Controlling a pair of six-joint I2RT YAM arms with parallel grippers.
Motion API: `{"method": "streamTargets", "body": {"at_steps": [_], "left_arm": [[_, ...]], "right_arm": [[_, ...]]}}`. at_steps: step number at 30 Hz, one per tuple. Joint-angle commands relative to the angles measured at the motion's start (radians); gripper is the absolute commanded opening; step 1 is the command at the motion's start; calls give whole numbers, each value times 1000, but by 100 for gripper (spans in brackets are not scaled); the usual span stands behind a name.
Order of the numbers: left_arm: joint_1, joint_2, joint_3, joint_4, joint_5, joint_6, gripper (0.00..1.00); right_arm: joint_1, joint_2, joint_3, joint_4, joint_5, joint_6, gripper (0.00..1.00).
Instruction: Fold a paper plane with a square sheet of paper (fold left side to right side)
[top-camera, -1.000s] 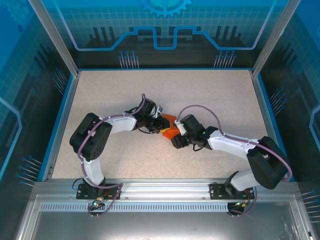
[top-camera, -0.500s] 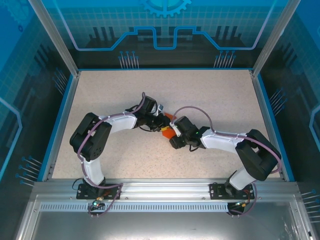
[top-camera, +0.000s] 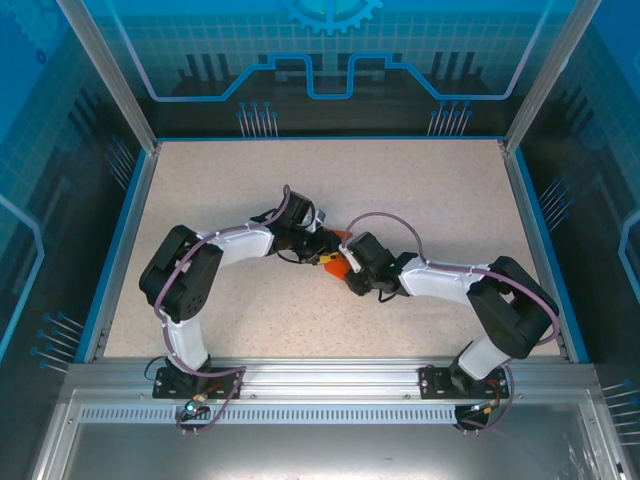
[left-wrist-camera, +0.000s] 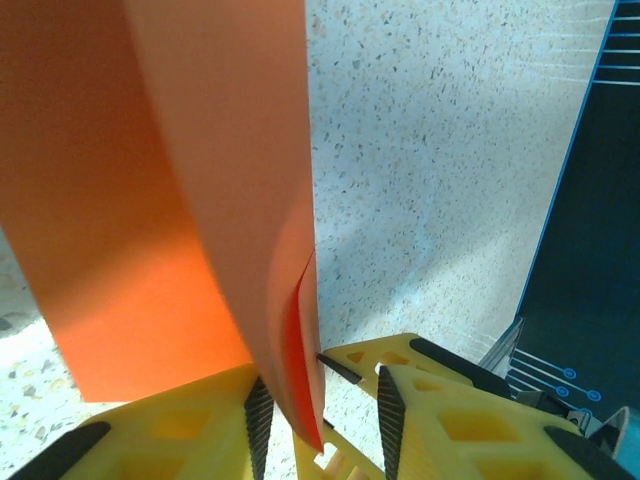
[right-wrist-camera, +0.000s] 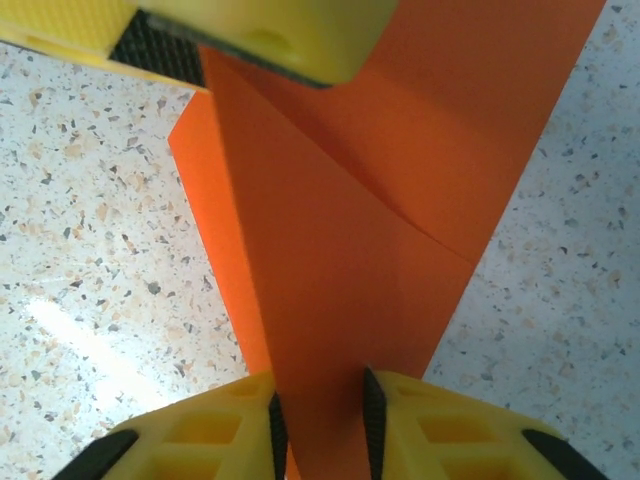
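Right gripper (right-wrist-camera: 318, 405): closing on the orange paper (right-wrist-camera: 340, 240) between its pads.
Left gripper (left-wrist-camera: 322, 395): slightly spread, paper edge against one pad.

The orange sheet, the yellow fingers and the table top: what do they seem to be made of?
Orange sheet: thin matte paper, by its sharp creases and soft curl. Right gripper's fingers: probably moulded plastic, smooth yellow with cut-out ribs, dark ridged pads. Table top: speckled, stone-like laminate perhaps.

Left claw (top-camera: 321, 246), right claw (top-camera: 351, 266), orange paper (top-camera: 337, 265) between, speckled table (top-camera: 220, 190)
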Motion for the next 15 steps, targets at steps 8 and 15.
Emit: {"method": "streamTargets", "body": {"at_steps": [8, 15], "left_arm": [[59, -102, 37, -57, 11, 50, 49], [108, -189, -16, -86, -22, 79, 53]], "right_arm": [[15, 39, -2, 1, -25, 25, 15], [-17, 28, -32, 32, -94, 63, 11]]}}
